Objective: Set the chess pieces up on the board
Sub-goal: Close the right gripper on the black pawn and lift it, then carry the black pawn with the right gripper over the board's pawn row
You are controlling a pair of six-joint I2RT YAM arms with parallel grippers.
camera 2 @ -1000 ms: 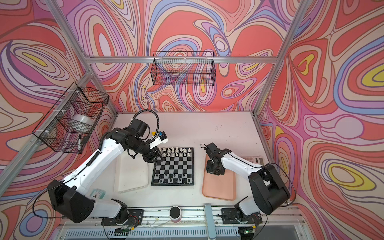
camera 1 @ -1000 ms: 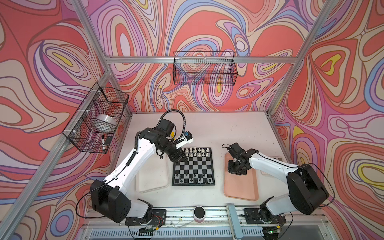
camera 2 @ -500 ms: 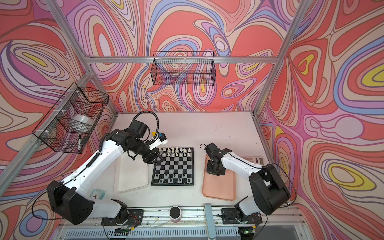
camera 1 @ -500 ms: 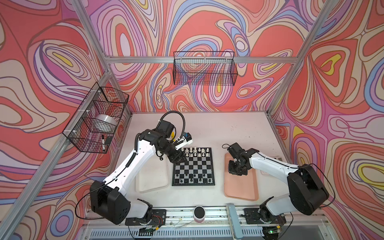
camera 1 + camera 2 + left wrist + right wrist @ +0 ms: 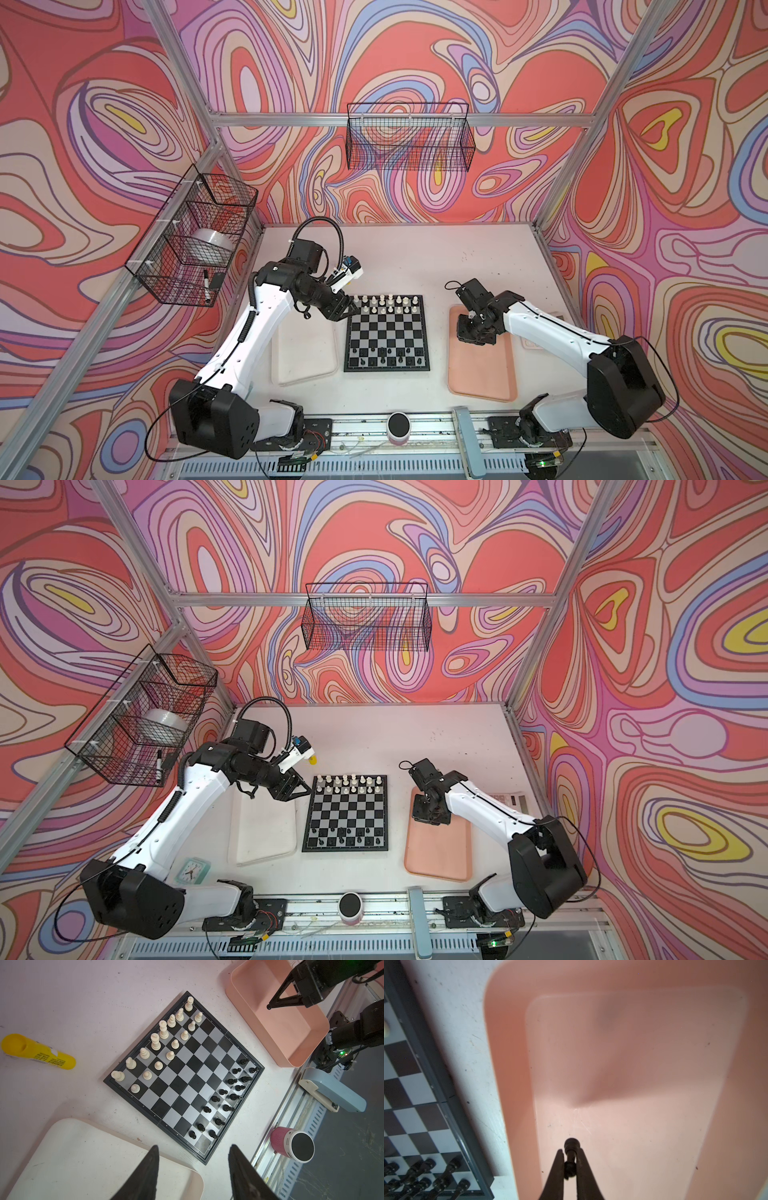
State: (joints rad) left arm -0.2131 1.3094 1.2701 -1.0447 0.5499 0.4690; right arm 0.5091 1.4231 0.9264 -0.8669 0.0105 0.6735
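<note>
The board [image 5: 386, 332] [image 5: 347, 812] [image 5: 187, 1084] lies mid-table. Several cream-white chess pieces [image 5: 386, 303] [image 5: 164, 1030] fill its two far rows, and several black ones [image 5: 384, 357] [image 5: 226, 1088] stand on its two near rows. My left gripper [image 5: 348, 311] [image 5: 304, 789] [image 5: 194, 1146] hangs open and empty by the board's far-left corner. Over the far end of the pink tray [image 5: 482, 374] [image 5: 643, 1053], my right gripper [image 5: 473, 336] [image 5: 428, 814] [image 5: 570, 1150] is shut on a black chess piece [image 5: 571, 1145].
A whitish tray [image 5: 303, 357] [image 5: 83, 1157] lies left of the board. A yellow glue stick [image 5: 37, 1052] stands on the table beyond the board's far-left corner. A pink speaker [image 5: 398, 428] and a grey stapler [image 5: 332, 1093] sit at the front rail. Wire baskets [image 5: 409, 141] hang on the walls.
My left gripper has drawn back slightly leftwards from the board's far-left corner. The right arm has risen slightly over the pink tray.
</note>
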